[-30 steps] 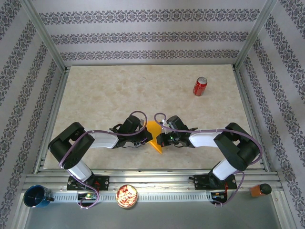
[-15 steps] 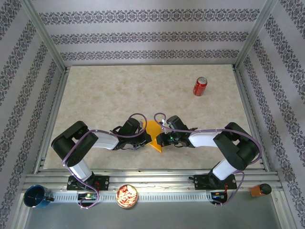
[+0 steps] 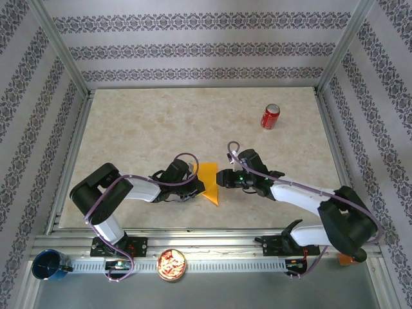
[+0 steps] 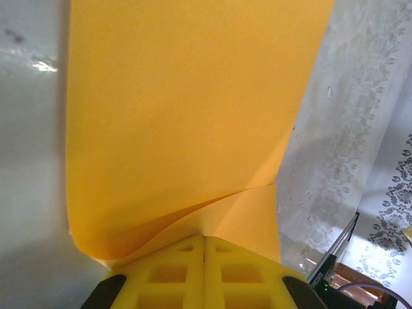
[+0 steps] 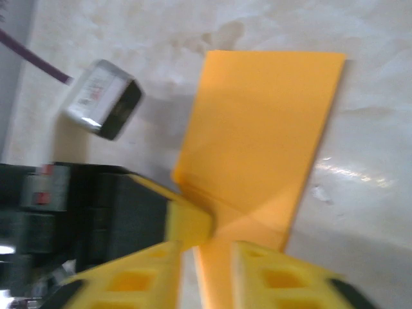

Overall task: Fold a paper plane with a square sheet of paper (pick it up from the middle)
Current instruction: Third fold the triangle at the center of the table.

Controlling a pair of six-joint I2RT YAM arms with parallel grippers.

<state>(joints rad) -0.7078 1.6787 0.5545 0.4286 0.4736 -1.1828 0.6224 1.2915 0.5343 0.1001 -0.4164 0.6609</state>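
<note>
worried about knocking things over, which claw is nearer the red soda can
Right. The right claw is left of the red soda can, on its near side; the left claw, shut on the folded orange paper, is farther left.

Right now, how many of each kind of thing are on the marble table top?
orange-yellow folded sheet of paper: 1
red metal soda can: 1
robot grippers with yellow fingers: 2, the left gripper and the right gripper
total: 4
</note>
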